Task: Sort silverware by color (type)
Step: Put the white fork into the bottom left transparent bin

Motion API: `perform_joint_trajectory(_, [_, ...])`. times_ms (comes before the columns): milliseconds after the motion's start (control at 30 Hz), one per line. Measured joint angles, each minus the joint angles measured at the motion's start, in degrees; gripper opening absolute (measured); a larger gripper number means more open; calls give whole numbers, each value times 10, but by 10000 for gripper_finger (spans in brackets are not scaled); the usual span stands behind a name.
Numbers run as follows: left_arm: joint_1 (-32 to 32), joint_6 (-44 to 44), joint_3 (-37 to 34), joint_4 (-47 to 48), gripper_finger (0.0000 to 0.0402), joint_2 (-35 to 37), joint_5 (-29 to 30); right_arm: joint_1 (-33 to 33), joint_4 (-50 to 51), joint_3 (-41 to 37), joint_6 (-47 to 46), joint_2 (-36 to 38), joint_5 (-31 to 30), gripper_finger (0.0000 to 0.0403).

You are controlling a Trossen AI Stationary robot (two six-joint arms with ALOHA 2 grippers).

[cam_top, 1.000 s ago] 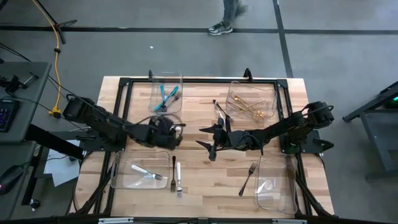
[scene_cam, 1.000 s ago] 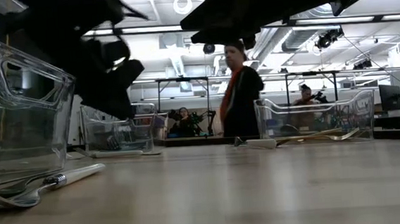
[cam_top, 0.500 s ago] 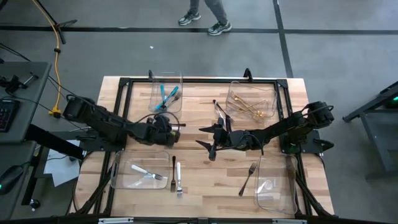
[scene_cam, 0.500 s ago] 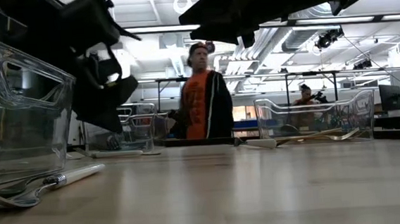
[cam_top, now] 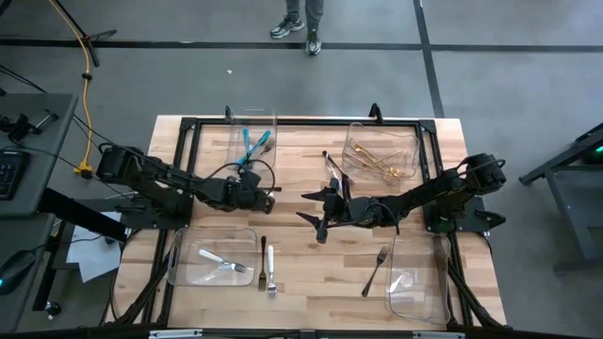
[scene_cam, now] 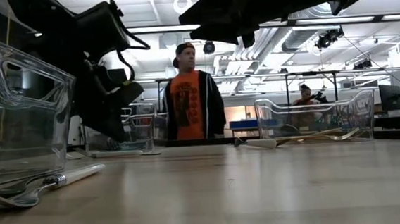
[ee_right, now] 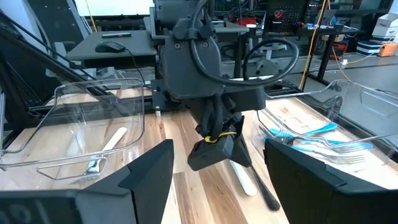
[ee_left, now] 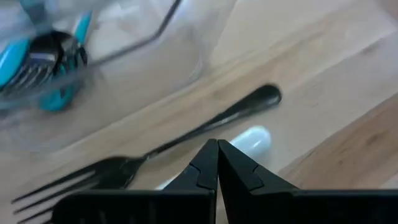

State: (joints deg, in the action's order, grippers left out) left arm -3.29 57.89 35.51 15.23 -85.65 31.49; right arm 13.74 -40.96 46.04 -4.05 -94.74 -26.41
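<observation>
My left gripper (cam_top: 265,193) is shut and hangs just above a dark steel fork (ee_left: 205,127) and a white handle (ee_left: 249,138) lying on the wood beside the bin of teal utensils (cam_top: 252,143). The right wrist view shows it from the front (ee_right: 210,155), clear of the table. My right gripper (cam_top: 320,222) is open and waits at mid table, holding nothing. Gold pieces (cam_top: 382,160) lie in the far right bin. A white-handled fork (cam_top: 224,262) lies in the near left bin. A dark fork (cam_top: 263,254), a white-handled fork (cam_top: 271,273) and another dark fork (cam_top: 376,270) lie loose.
A clear bin (cam_top: 419,279) stands at the near right with no silverware in it. Two more utensils (cam_top: 332,168) lie beside the gold bin. A black frame (cam_top: 283,121) runs around the tabletop. A person (scene_cam: 188,99) stands beyond the far edge.
My left gripper has moved down a little and closed. The person behind the table has walked across the background. My right arm has kept still.
</observation>
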Motion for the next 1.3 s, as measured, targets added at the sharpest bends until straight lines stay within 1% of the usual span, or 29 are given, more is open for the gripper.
perform_joint_trajectory(100, [0, 1, 0, 10, 0, -9, -13, 0, 0, 0, 0, 0, 0, 248])
perform_joint_trajectory(167, [0, 5, 0, 12, 0, -17, -12, 0, 0, 0, 0, 0, 0, 248])
perform_joint_trajectory(433, [0, 20, 2, -8, 0, -56, 33, 0, 0, 0, -9, 0, 0, 248])
perform_joint_trajectory(733, [-32, 20, 3, -33, 0, -54, 0, 0, 0, 0, -9, 0, 0, 248])
perform_joint_trajectory(933, [-66, 24, 23, -27, 0, -56, -21, 0, 0, 0, -9, 0, 0, 248])
perform_joint_trajectory(1000, [-74, 22, 32, -29, 0, -56, -20, 0, 0, 0, -9, 0, 0, 248])
perform_joint_trajectory(1167, [-74, -26, 54, -28, 0, -56, 6, 0, 0, 0, -9, 0, 0, 248])
perform_joint_trajectory(1300, [-64, -122, 82, -28, 0, -56, 5, 0, 0, 0, -9, 0, 0, 248])
